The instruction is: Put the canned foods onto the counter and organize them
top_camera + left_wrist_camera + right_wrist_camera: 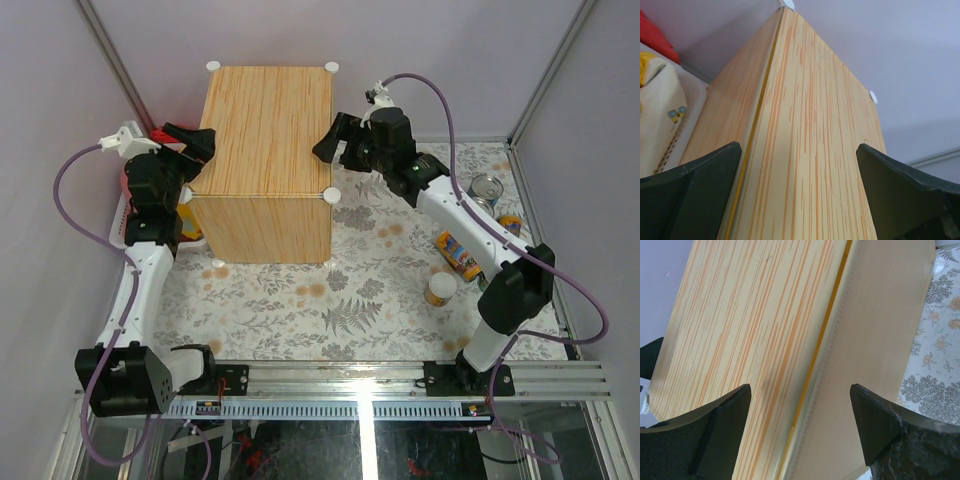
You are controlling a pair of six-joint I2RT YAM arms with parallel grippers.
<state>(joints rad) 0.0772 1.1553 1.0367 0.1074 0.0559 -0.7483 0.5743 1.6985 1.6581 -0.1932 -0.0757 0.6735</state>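
The cans sit in a loose group well to the right of the counter [268,120], down on the floral mat [330,300] that covers the desk. Farthest back is a silver-topped can [487,187], standing upright. Just nearer than it is an orange-yellow can [511,224], half hidden by my right arm. Closer to the counter lies a can on its side [458,254], and nearest the front stands a white-lidded can [440,288]. None of them touches the counter.

The counter is a tall light wood-grain box standing toward the back left of the mat, with round white knobs [330,195] at its corners.

My left fingers [198,140] hover at the counter's upper left edge. In the left wrist view they [695,195] are spread wide and hold nothing, with the box's top and side filling the gap between them. My right fingers [335,138] hover at the counter's upper right edge. In the right wrist view they [715,435] are also wide apart and empty, framing the top, its edge and the right side.

Left of the counter, behind my left wrist, is a red cloth [652,35], with a pale yellow cloth [655,110] beside it.
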